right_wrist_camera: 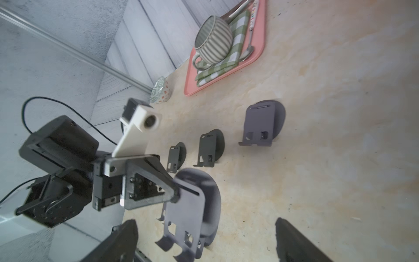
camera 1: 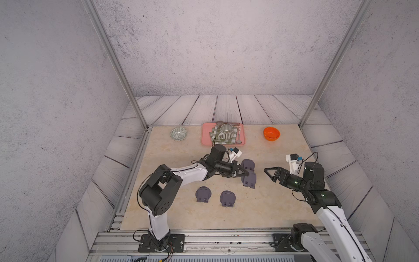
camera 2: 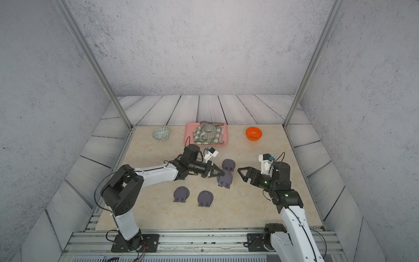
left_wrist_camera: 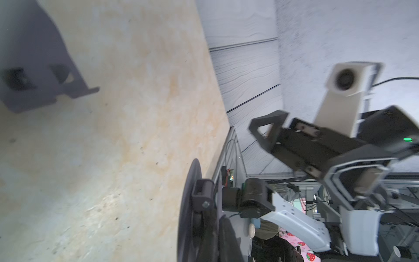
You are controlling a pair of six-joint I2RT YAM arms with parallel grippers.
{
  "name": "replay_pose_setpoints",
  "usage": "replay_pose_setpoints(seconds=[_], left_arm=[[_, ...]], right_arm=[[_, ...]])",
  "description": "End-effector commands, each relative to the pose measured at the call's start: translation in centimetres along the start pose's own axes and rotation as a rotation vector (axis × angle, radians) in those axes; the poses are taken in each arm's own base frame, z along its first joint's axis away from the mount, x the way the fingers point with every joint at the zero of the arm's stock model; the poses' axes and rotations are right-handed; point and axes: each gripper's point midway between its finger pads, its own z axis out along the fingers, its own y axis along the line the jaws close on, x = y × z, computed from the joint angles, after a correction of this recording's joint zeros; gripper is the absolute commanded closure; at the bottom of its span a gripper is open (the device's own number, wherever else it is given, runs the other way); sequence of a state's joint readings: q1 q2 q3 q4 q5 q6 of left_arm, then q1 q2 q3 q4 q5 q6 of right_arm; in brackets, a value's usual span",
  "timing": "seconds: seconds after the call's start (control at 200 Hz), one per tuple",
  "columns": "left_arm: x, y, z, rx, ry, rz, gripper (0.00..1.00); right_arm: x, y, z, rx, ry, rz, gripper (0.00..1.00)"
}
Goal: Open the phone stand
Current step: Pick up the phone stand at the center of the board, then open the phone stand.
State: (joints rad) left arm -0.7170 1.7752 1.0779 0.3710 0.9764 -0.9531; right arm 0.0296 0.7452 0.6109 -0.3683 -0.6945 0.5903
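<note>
Three grey stands lay on the bench (camera 1: 283,204) in both top views, with a fourth held above it. The phone stand (camera 1: 250,181) being worked hung right of centre, with the left tool (camera 1: 246,174) pinched shut on its upper edge. The right tool (camera 1: 267,172) hung just beside it, spread wide and empty. The spare stands (camera 1: 203,194) lay apart, nearer the arms' bases and behind.

In the left wrist view the phone stand (left_wrist_camera: 189,211) showed edge-on, its hinge block (left_wrist_camera: 203,195) facing the right tool (left_wrist_camera: 264,130). The left tool's own tips were barely visible there, so the depth of its bite could not be read.

In the right wrist view the left tool (right_wrist_camera: 175,196) gripped the top of the slotted front plate, with the round back leaf (right_wrist_camera: 213,199) behind it. The right tool's fingers (right_wrist_camera: 292,240) flanked the lower half.

The right tool would probably do best to close on one leaf only, then swing it slowly about the hinge while the left held steady. Clamping both leaves would likely keep the stand shut.

The stand's foot hung clear of the bench, and motion blur softened its edges.
</note>
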Motion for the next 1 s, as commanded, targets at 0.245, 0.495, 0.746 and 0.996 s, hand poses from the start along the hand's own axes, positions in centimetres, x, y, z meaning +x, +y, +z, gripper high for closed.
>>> replay_pose_setpoints(seconds=[0.245, 0.495, 0.746, 0.996], left_arm=[[-2.0, -10.9, -6.2, 0.191, -0.129, 0.093, 1.0], [-1.0, -13.5, -8.1, 0.209, -0.153, 0.128, 1.0], [-0.5, -13.7, -8.5, 0.204, -0.16, 0.129, 1.0], [-0.7, -14.9, -9.0, 0.217, -0.171, 0.148, 1.0]], right_arm=[[-1.3, 9.0, -2.8, -0.367, 0.029, -0.085, 0.11], [-1.5, 10.5, -3.4, -0.444, 0.012, -0.072, 0.38], [-1.8, 13.0, -3.6, -0.504, 0.027, -0.114, 0.47], [-0.3, 13.7, -1.8, -0.503, 0.085, -0.134, 0.48]])
